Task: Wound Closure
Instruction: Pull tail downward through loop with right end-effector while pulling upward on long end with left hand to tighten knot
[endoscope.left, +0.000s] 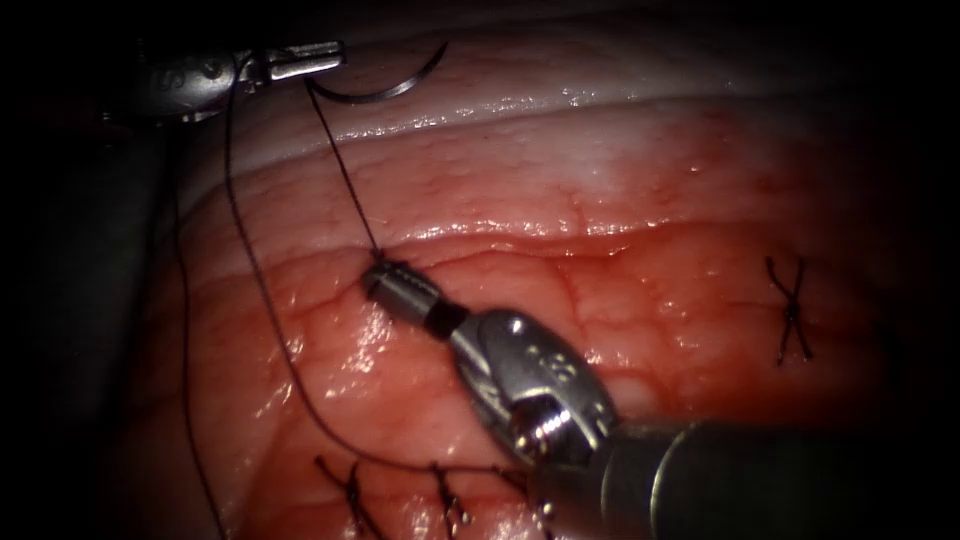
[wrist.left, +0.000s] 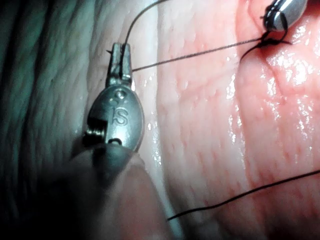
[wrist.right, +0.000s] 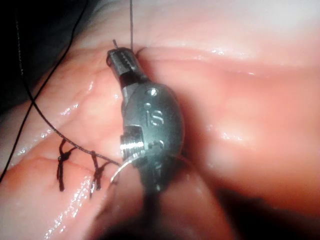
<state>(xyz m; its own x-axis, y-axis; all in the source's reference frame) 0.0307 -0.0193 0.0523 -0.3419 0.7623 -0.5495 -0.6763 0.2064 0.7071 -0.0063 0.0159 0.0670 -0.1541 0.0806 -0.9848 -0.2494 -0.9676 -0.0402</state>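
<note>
While I am holding the needle (endoscope.left: 395, 85) clear of the tissue (endoscope.left: 640, 190) in the left gripper (endoscope.left: 305, 62), by the thread near its tail, the right gripper (endoscope.left: 392, 284) is pinching the thread (endoscope.left: 345, 175) taut at the cut (endoscope.left: 560, 245).

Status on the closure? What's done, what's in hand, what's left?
Done: knotted stitches sit along the lower cut, one more at right. In hand: left tool holds the thread close to the needle, which hangs clear of the tissue; right tool grips the thread at the tissue surface. Left: the long loose thread is not yet cut.
</note>
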